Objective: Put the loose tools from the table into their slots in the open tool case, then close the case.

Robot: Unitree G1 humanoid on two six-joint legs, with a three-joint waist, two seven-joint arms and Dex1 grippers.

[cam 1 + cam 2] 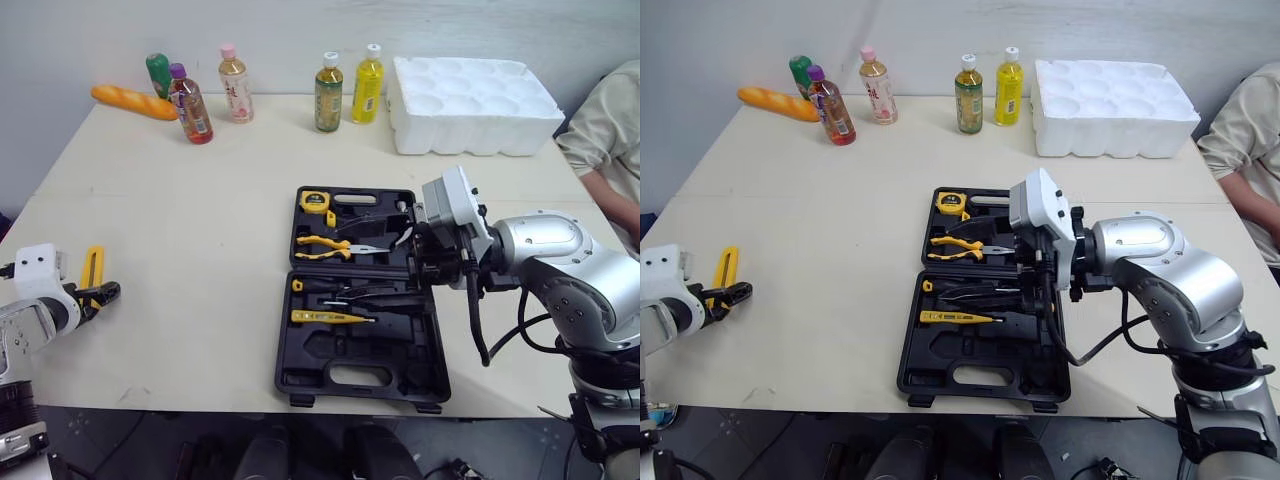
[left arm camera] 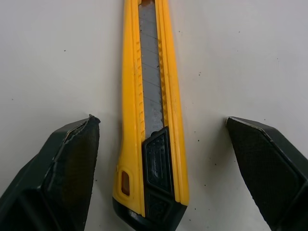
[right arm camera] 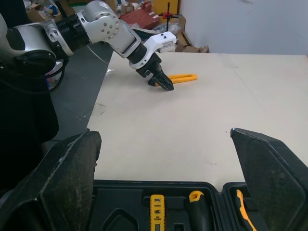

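— Pickup was the step we read there. The utility knife (image 1: pixel 93 265) lay on the table (image 1: pixel 200 230) far to the left of the tool case (image 1: pixel 290 375). Our left gripper (image 2: pixel 161 121) sat low around the knife's handle end, fingers spread wide, one on each side and touching neither.

— So nothing was held?

— Nothing. Our right gripper (image 3: pixel 166 134) was spread wide too and empty, poised over the case's right edge. We judged the next move to be a plain squeeze across the knife's body. After that would come a lift and a long carry rightward to the case, where a free slot had to be found.

— Which slot?

— We couldn't say. The pliers (image 1: pixel 325 244) and tape measure (image 1: pixel 315 200) sat in the case's far half, and a yellow-handled tool (image 1: pixel 325 318) in its near half. The moulded hollows nearest the case's front edge looked empty. But our right arm covered the case's right side, so whatever lay there was hidden from us.

— And the knife itself?

— Its front end was cut off in the left wrist view, so we couldn't tell whether the blade stuck out past the body. From the head, the gripper hid the handle end. That left us unsure how squarely the fingers would meet it.
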